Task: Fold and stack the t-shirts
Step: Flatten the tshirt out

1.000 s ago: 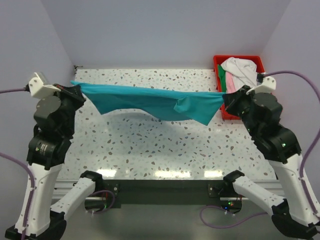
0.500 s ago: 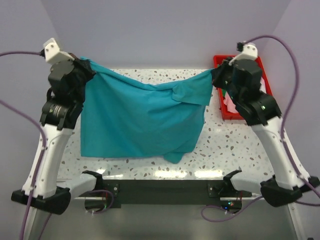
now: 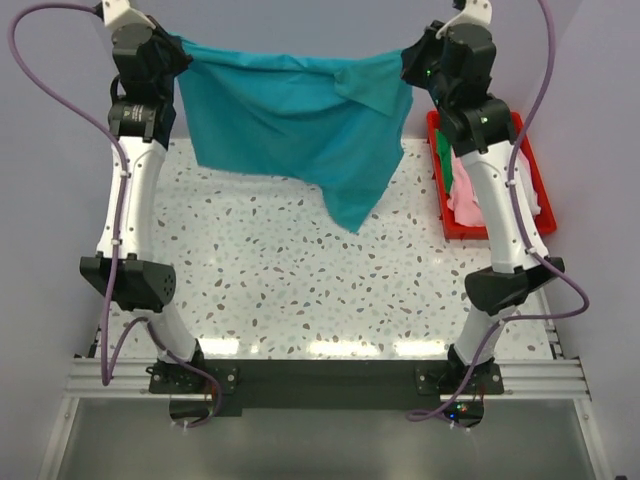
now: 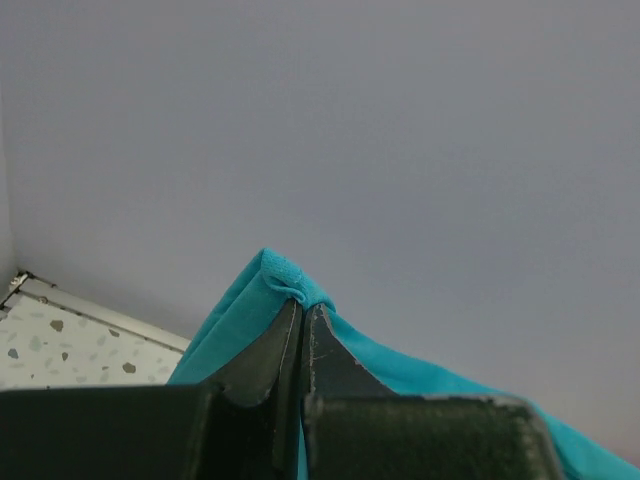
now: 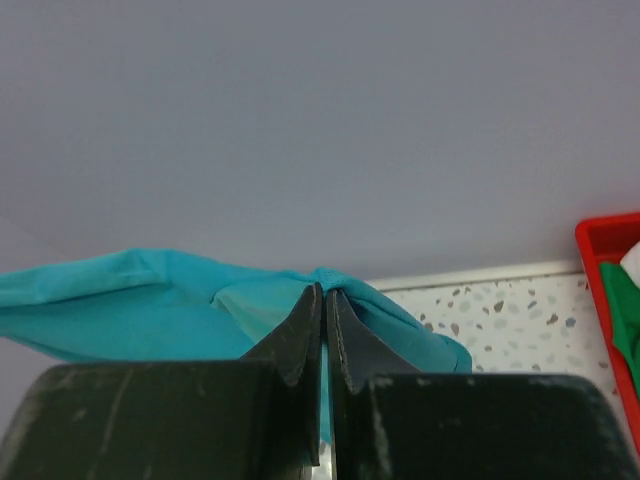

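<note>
L gripper [image 4: 302, 312] and R gripper [image 5: 324, 296] are both clamped tight on top corners of the teal t-shirt [image 3: 290, 115], no gap btwn fingers. Shirt hangs spread btwn them over the table's [image 3: 300, 280] far edge, its lowest tip right of centre, near the red bin [image 3: 478, 234].

Teal t-shirt [image 3: 300, 110] hangs like curtain between left gripper [image 3: 178, 50] and right gripper [image 3: 408, 62], pinched at both top corners, high up. It blocks way across far half. Lowest tail dips right of centre. Open room over near part of table [image 3: 300, 290]. Left arm [image 3: 130, 190] and right arm [image 3: 495, 190] stand like posts at sides. Red bin [image 3: 538, 195] far right, partly behind right arm. Back wall [image 3: 300, 25] close behind cloth.
</note>
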You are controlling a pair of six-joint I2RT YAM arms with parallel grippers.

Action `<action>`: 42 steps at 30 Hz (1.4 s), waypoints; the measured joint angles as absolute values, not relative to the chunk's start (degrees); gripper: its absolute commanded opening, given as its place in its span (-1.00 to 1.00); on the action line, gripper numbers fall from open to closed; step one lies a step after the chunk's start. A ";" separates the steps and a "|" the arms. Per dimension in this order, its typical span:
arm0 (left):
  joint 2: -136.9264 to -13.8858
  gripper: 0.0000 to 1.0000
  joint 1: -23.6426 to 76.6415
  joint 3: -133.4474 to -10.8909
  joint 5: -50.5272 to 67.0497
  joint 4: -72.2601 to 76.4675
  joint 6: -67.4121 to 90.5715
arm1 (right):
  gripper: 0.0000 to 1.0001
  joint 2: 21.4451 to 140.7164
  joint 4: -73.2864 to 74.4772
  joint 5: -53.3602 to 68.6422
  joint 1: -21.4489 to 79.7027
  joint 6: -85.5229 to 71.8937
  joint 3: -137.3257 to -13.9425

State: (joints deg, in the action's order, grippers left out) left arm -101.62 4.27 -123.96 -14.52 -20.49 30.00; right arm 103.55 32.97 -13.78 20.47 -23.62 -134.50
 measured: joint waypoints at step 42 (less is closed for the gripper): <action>-65.10 -0.46 0.38 -27.83 -8.27 -11.57 48.90 | 0.10 66.48 26.50 -5.96 17.89 -36.62 -38.48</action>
